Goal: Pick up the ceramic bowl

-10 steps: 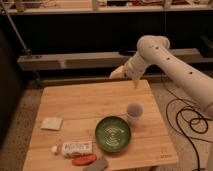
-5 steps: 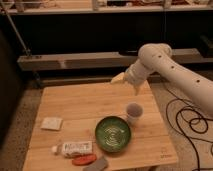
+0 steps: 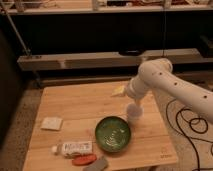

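The ceramic bowl (image 3: 113,133) is round, shallow and dark green with pale swirl marks inside. It sits upright on the wooden table (image 3: 80,107), near the front edge and right of centre. A small greyish-white cup (image 3: 134,113) stands just behind and to the right of it. My white arm comes in from the right. My gripper (image 3: 119,90) hangs over the back of the table, behind the bowl and almost straight above the cup. It is well above and apart from the bowl and holds nothing that I can see.
A white square packet (image 3: 51,123) lies at the table's left. A white labelled tube (image 3: 74,148), a red object (image 3: 84,159) and a grey object (image 3: 97,164) lie along the front edge, left of the bowl. Black cables (image 3: 192,125) cover the floor at right. A low shelf (image 3: 100,61) runs behind.
My arm has swung down and forward. The gripper has dropped lower toward the table's back part, closer to the cup and bowl. The objects have not moved.
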Motion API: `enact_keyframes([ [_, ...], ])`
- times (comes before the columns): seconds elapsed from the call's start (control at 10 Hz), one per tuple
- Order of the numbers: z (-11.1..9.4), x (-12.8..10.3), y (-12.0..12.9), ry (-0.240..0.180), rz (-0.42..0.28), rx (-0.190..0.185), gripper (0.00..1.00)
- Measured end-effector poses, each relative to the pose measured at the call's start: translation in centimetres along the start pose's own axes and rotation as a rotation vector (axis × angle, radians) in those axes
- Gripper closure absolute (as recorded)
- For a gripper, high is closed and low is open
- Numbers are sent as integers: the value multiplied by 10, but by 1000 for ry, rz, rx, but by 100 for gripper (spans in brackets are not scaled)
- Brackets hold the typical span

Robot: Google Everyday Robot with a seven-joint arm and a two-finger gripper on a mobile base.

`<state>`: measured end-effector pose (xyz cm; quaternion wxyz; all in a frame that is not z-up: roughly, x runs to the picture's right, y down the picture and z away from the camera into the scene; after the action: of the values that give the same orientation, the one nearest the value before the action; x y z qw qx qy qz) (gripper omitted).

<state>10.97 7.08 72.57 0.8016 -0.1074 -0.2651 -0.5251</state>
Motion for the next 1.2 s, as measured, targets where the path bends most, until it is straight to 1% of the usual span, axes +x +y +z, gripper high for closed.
enact_keyframes([
  [0.1,8,-7,4,6,3,-8,20],
  [0.4,33,-42,27,34,26,-38,20],
  [0.5,40,-51,31,41,25,-51,20],
  [0.6,45,-56,33,40,19,-57,20],
  [0.7,49,-64,36,29,10,-61,20],
  [0.9,60,-68,47,41,39,-61,20],
  [1.0,73,-69,54,45,58,-61,20],
  [1.2,82,-70,63,48,68,-66,20],
])
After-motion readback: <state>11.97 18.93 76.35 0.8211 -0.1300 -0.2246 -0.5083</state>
